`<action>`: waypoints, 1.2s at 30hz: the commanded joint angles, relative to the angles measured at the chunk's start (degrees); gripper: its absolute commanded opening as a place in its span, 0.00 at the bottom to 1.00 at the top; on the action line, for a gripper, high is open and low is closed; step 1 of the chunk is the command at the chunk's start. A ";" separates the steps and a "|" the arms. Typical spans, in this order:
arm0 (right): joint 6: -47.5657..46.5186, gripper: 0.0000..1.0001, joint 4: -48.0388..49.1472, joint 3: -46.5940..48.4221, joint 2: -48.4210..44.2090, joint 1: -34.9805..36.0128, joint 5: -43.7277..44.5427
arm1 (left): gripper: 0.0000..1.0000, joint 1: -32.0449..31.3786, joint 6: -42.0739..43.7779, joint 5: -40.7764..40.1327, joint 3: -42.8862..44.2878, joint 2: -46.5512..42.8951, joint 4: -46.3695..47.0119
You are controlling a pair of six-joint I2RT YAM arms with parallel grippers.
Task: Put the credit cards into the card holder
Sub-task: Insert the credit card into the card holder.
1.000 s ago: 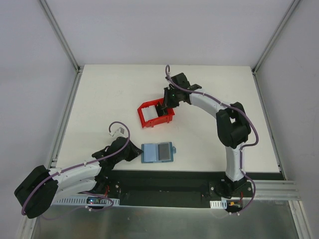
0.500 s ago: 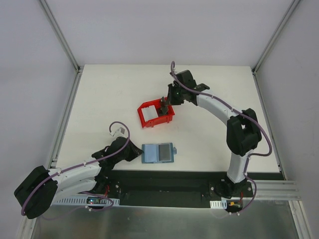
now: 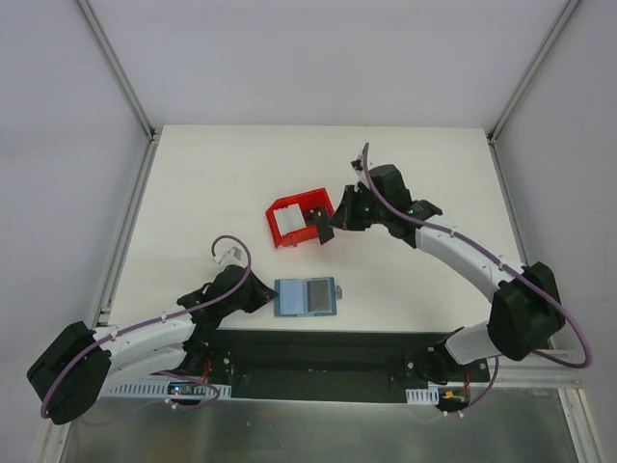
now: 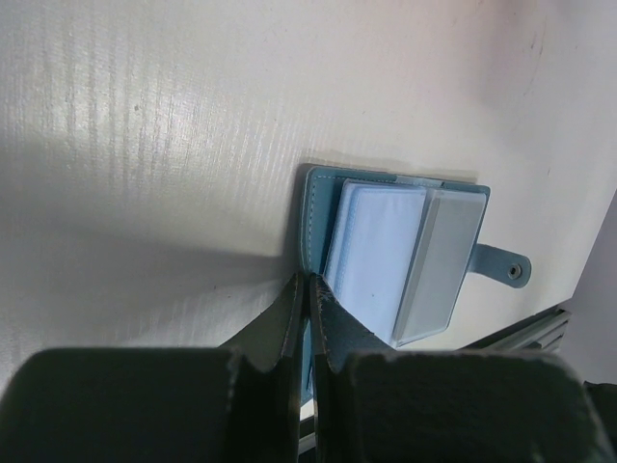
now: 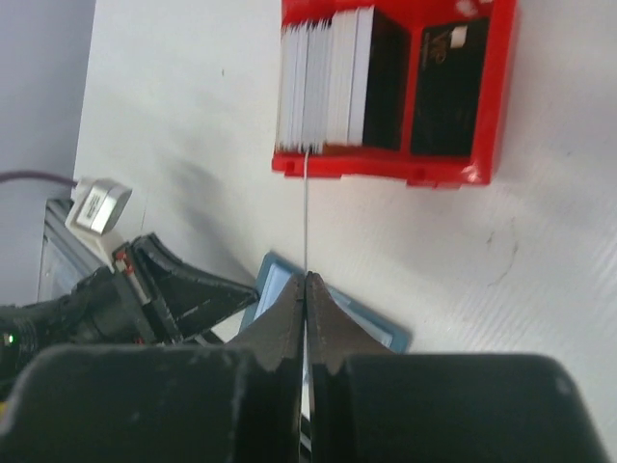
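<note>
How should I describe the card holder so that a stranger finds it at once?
On the white table, look at the near edge, just ahead of the left gripper. The card holder lies there opened flat, its left cover pinched by that gripper. Unlike the red bin farther back, it is thin and teal-blue, with a small snap tab on its right side.

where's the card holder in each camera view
Top external: card holder low centre, lying open near the table's front edge.
Left wrist: card holder centre-right.
Right wrist: card holder bottom centre, partly behind the fingers.
Shared landmark: left gripper clamped on its edge.
</note>
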 commanded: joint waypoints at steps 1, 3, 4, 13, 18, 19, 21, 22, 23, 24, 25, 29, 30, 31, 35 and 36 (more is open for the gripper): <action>6.41 0.00 7.78 -8.27 -7.41 3.50 -0.79 | 0.00 -0.22 -0.43 1.00 -0.23 -0.77 0.81; 9.74 0.00 11.29 -13.02 -9.96 4.91 -0.61 | 0.00 -0.22 -0.43 1.00 -0.32 -0.77 0.90; 10.98 0.00 13.22 -15.48 -11.28 5.78 -0.09 | 0.00 -0.22 -0.87 1.00 -0.40 -0.68 0.90; 17.05 0.00 17.99 -28.16 -13.32 14.66 5.81 | 0.00 -0.22 -2.19 1.17 -1.28 -0.24 0.90; 18.37 0.00 19.57 -30.62 -10.07 16.86 6.60 | 0.00 -0.22 -2.54 1.17 -1.46 -0.68 0.90; 18.72 0.00 19.83 -30.71 -9.37 17.21 7.12 | 0.00 -0.22 -2.54 1.17 -1.46 -0.77 0.90; 18.90 0.00 20.36 -30.54 -8.05 17.74 8.00 | 0.00 -0.13 -2.54 1.17 -1.46 -0.68 0.81; 18.90 0.00 20.88 -30.45 -7.34 18.01 8.79 | 0.00 -0.22 -2.54 1.17 -1.46 -0.68 0.90; 19.07 0.00 20.98 -30.27 -6.55 18.27 9.06 | 0.00 -0.13 -2.45 1.26 -1.46 -0.60 0.99; 19.16 0.00 21.24 -30.10 -5.76 18.45 9.41 | 0.00 -0.13 -2.45 1.35 -1.46 -0.68 0.99; 19.25 0.00 21.59 -30.01 -5.23 18.80 9.76 | 0.00 -0.22 -2.37 1.35 -1.46 -0.68 1.08; 20.30 0.00 21.94 -30.01 -3.91 19.85 10.90 | 0.00 -0.22 -2.37 1.35 -1.46 -0.86 0.99; 20.39 0.00 21.94 -30.01 -3.74 20.20 11.25 | 0.00 -0.22 -2.37 1.35 -1.46 -0.86 1.08; 20.65 0.00 21.94 -30.01 -3.73 20.55 11.61 | 0.00 -0.13 -2.45 1.35 -1.46 -0.86 1.08; 21.01 0.02 22.12 -29.83 -3.03 21.52 11.79 | 0.00 -0.22 -2.80 1.17 -1.63 -0.95 1.51; 21.01 0.03 22.29 -29.83 -2.86 21.70 11.70 | 0.00 -0.13 -2.89 1.17 -1.72 -0.86 1.60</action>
